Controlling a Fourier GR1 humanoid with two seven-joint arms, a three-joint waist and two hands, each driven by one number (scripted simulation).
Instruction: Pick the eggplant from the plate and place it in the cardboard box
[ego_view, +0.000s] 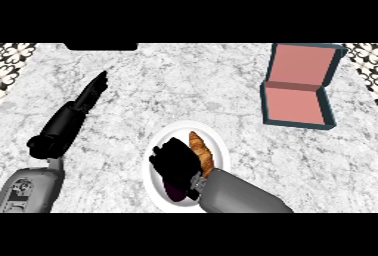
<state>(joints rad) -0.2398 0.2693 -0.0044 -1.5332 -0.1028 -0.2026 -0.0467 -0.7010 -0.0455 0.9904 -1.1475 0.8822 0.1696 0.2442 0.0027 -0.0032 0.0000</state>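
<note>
Hand on the right is down over the plate, covering the eggplant, tho can't tell if the fingers have actually closed on it. Croissant just beside. Box sits well apart, open w/ nothing in it, so lift + carry are left imo. Left hand rests open.

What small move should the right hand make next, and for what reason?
Probably it should close its fingers round the eggplant and lift it straight up. The right hand lies over the white plate, covering most of the eggplant beside a croissant, and the open box stands apart, up and to the right.
</note>
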